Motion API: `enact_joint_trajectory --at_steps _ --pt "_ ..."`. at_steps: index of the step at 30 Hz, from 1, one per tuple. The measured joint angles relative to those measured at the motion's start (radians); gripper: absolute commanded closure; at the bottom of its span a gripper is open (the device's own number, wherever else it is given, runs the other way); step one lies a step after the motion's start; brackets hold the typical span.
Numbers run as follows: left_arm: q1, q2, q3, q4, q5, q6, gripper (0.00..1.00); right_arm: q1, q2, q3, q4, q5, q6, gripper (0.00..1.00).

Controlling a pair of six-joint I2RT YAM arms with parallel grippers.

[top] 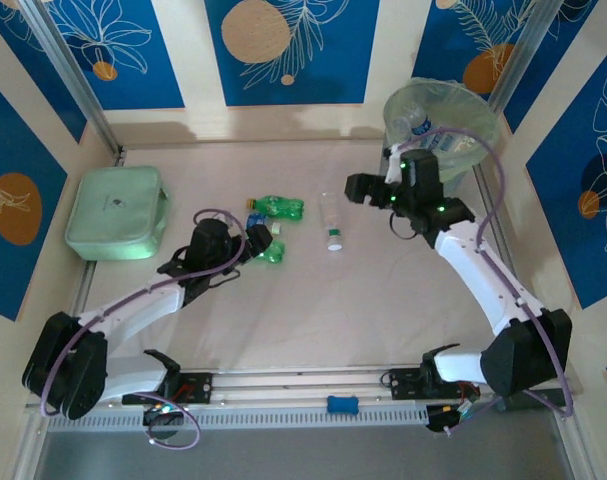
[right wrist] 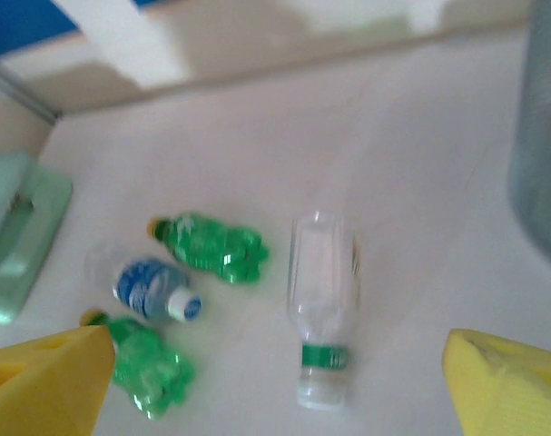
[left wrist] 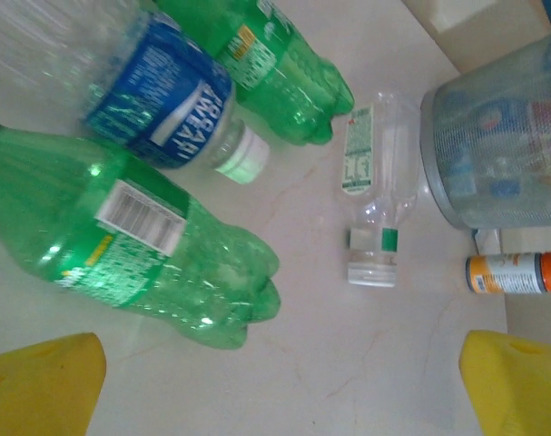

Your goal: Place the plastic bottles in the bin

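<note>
On the table, left of centre, we list three bottles lying flat in a close cluster.

1. Near green bottle [left wrist: 130, 245]: white barcode label, lobed base. It lies just ahead of the left claw [left wrist: 277, 386], off toward its left finger. The fingers stand wide apart with nothing between them. The long axis runs nearly along the line between the fingers, so we judge the wrist must turn before closing across the body.
2. Blue-labelled bottle [left wrist: 166, 104]: clear, white cap, touching or nearly touching item 1.
3. Far green bottle [left wrist: 275, 64]: just beyond item 2.
4. Clear bottle [right wrist: 322, 304]: green band at the neck, set apart to the right of the cluster. Its long axis runs across the closing line of the right claw [right wrist: 275, 386], which hangs above it with its fingers spread and empty. We judge the right arm the nearer one for this item.

Bin [top: 438, 125]: far right corner, just behind the right claw, with bottles showing through its wall.

Not for collection: white bottle with orange cap [left wrist: 516, 272], lying beside the bin.
</note>
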Motion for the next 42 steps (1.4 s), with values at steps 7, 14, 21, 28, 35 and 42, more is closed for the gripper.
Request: enact_joint_trajectory --at_steps 7,14,21,28,35,42 --pt "0.043 -0.085 -0.063 -0.019 -0.023 -0.001 0.01 0.106 0.145 -0.013 -0.007 0.082 -0.002 0.04" --pt "0.056 -0.115 -0.087 -0.032 -0.032 -0.008 0.01 0.156 0.453 0.185 -0.114 0.175 -0.035 0.01" --pt "0.064 -0.155 -0.095 -0.054 -0.033 -0.008 0.01 0.166 0.724 0.421 -0.211 0.256 -0.062 0.01" --pt "0.073 -0.235 -0.118 -0.105 -0.044 -0.008 0.01 0.156 0.846 0.506 -0.262 0.256 -0.089 0.02" --pt "0.080 -0.288 -0.123 -0.147 -0.063 -0.008 0.01 0.138 0.882 0.546 -0.271 0.231 -0.094 0.27" --pt "0.083 -0.291 -0.124 -0.158 -0.065 -0.008 0.01 0.136 0.882 0.559 -0.279 0.225 -0.104 0.42"
